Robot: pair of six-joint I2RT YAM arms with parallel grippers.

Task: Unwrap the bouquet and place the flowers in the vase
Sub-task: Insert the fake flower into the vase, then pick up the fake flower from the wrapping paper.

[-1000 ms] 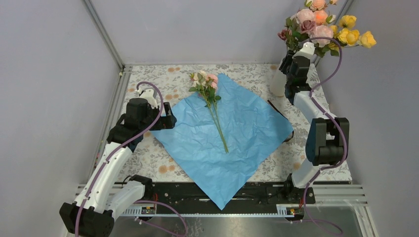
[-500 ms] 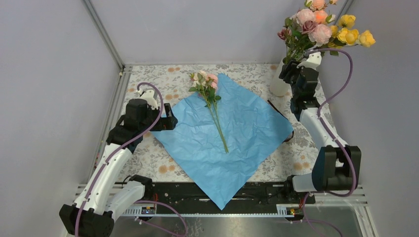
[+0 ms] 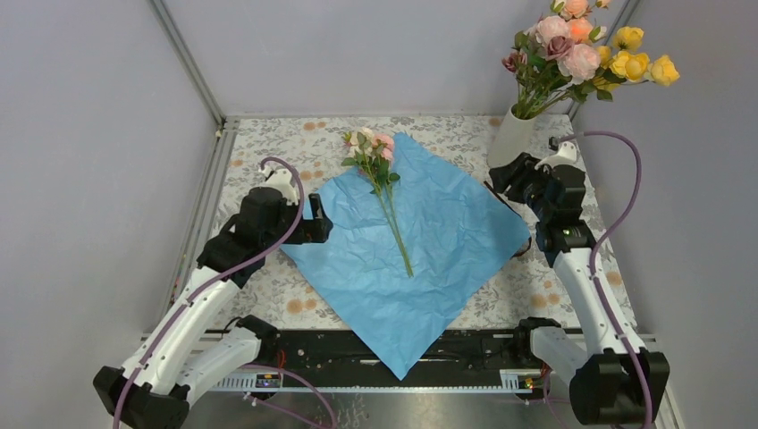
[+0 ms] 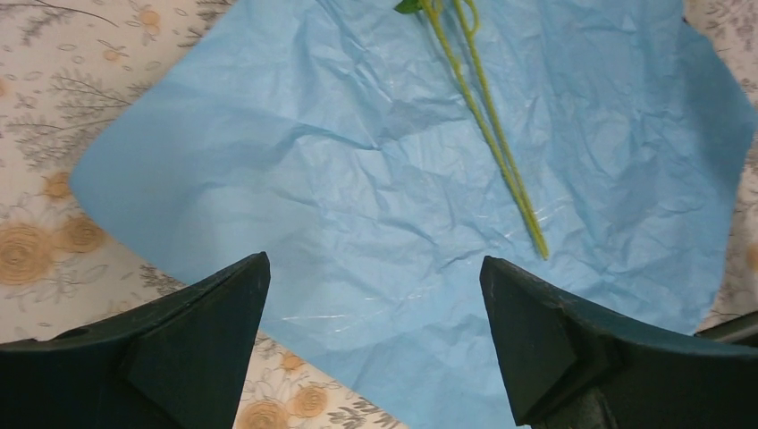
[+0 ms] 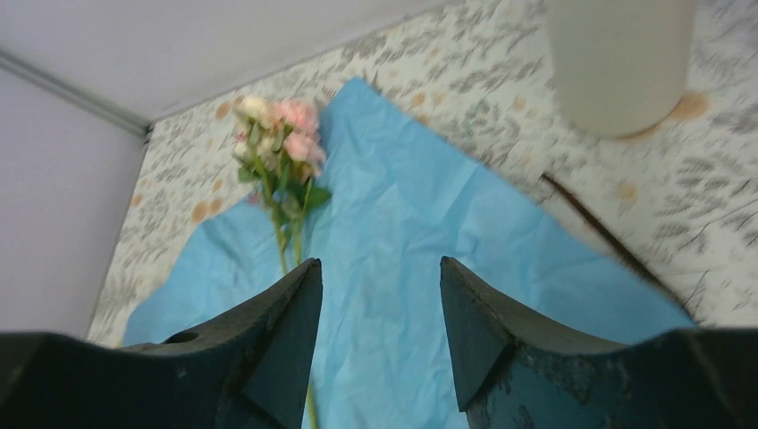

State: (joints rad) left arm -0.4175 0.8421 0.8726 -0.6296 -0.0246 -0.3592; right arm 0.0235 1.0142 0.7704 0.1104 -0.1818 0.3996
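step: last flowers to vase, judged | paper (image 3: 420, 259) lies open on surface; one sprig (image 3: 384, 192) on it; other flowers (image 3: 581, 54) in vase (image 3: 511, 138), far right | left end effector (image 4: 373, 268) wide, empty, over paper's left corner | right end effector (image 5: 379, 268) part-open, empty, near vase | next: pinch sprig's stems, lift, stand in vase

Blue paper (image 3: 429, 259), vase (image 3: 510, 140) on floral tablecloth (image 3: 290, 136)

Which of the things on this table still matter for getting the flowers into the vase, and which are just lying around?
For the job: loose pink-and-cream stems on the paper; cream vase; flowers already in it.
Lying about: opened blue paper; brown ribbon beside it; floral tablecloth.
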